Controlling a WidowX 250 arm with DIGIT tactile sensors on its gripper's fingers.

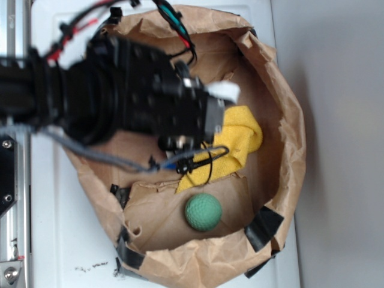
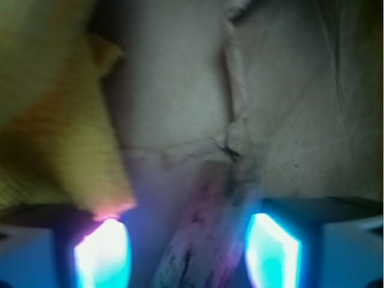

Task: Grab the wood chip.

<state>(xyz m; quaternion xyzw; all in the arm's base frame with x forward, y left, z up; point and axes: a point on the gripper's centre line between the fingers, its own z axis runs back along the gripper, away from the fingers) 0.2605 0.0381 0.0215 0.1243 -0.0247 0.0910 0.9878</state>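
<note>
In the wrist view the wood chip (image 2: 207, 234) lies lengthwise on the paper floor, blurred, with dark streaks along its grain. It sits between the two glowing fingertips of my gripper (image 2: 187, 252), with a gap on each side. The gripper is open and low over the chip. In the exterior view the black gripper (image 1: 217, 117) reaches in from the left over the bag's middle and hides the chip beneath it.
A yellow cloth (image 1: 243, 135) lies bunched just right of the gripper and touches the left finger (image 2: 102, 252) in the wrist view. A green ball (image 1: 203, 211) rests nearer the front. The torn brown paper bag wall (image 1: 288, 138) rings everything, with black tape (image 1: 263, 227) at its rim.
</note>
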